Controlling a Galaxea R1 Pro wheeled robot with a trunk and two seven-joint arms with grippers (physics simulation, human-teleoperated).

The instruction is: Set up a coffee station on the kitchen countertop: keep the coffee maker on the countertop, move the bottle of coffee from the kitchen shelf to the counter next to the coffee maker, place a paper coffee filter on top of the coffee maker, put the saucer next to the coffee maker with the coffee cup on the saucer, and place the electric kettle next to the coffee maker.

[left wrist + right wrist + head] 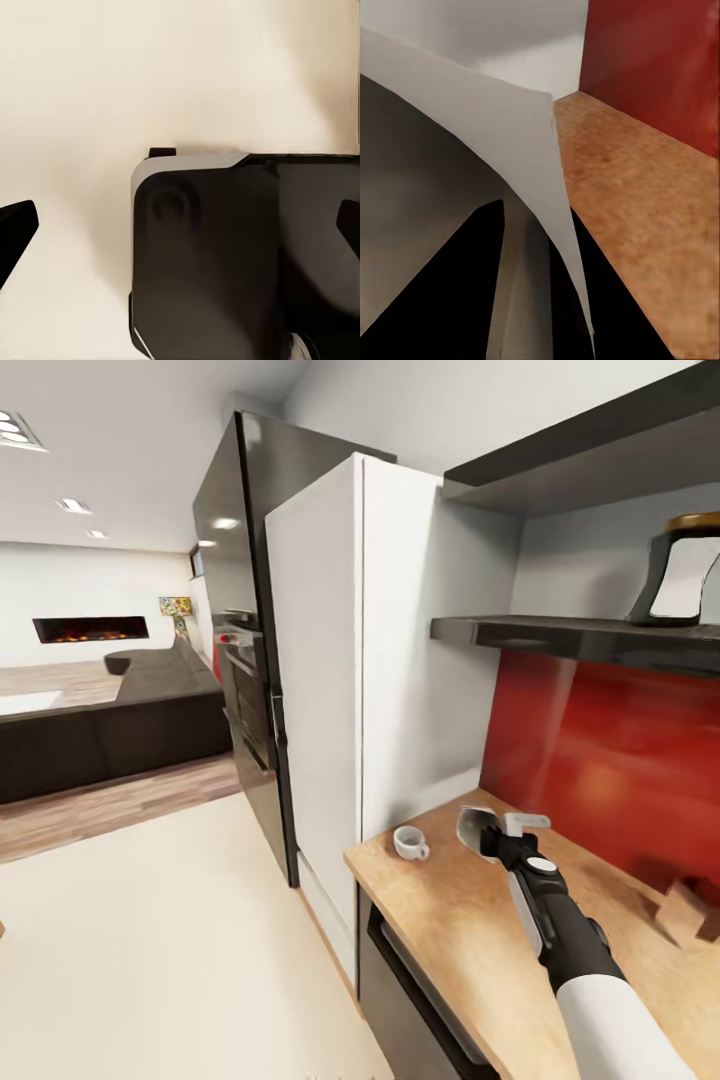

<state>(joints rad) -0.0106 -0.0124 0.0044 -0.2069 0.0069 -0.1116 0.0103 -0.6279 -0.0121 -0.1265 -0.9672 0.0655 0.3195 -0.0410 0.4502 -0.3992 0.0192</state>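
Jaws of my right gripper [487, 830] are clamped on the paper coffee filter [471, 827], low and right of centre in the head view, over the wooden counter [450, 930]. Coffee cup [409, 843] sits just left of it. My left gripper's state I cannot tell.

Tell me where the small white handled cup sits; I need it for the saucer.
In the head view, the small white handled cup stands on the wooden counter near its left corner, beside the tall white cabinet, just left of the right gripper.

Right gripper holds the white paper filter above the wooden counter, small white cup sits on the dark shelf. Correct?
Not quite. The small white cup sits on the wooden counter, not the shelf, per the head view. The right gripper does hold the white paper filter above it.
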